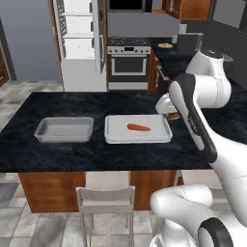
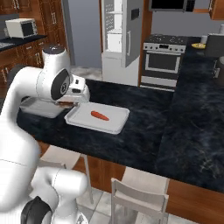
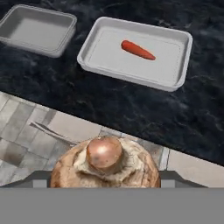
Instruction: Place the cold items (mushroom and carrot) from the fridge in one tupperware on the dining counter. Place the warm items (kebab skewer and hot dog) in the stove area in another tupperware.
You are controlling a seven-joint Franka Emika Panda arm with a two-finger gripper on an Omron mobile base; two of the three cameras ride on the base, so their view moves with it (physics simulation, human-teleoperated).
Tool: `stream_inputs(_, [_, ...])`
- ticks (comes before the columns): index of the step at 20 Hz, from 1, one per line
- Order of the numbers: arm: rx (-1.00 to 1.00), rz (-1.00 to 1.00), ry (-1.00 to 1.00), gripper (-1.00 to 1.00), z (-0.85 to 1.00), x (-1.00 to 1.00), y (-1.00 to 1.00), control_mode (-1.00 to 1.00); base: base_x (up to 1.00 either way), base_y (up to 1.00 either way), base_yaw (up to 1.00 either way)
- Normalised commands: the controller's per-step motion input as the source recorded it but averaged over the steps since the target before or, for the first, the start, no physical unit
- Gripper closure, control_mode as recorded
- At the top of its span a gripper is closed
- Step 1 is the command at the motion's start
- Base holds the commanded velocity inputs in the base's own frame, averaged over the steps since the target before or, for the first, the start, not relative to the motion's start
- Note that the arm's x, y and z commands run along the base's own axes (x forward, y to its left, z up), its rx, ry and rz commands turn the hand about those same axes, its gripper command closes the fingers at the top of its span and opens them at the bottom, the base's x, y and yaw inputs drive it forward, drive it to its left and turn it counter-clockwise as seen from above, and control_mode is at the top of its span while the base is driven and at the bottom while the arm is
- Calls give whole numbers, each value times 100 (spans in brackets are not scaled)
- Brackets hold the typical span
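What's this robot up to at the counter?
It is sorting food into containers. The gripper holds a brown mushroom above the edge of the black dining counter. Two pale-grey tupperwares sit on that counter: one already has the carrot lying in it, the other is empty. The mushroom looks bound for the one with the carrot.
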Motion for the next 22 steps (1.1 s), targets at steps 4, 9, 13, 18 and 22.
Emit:
stream_inputs(4, [-12,65,67,100,-78,87,2,-100,0,0,0])
stream_inputs(9, [-16,38,33,100,-69,61,3,-100,0,0,0])
stream_inputs(13, [-7,12,1,100,-60,62,13,-100,0,0,0])
stream_inputs(18, [0,8,-7,100,-63,57,36,-100,0,0,0])
stream_inputs(22, [1,3,-23,100,-49,53,28,-100,0,0,0])
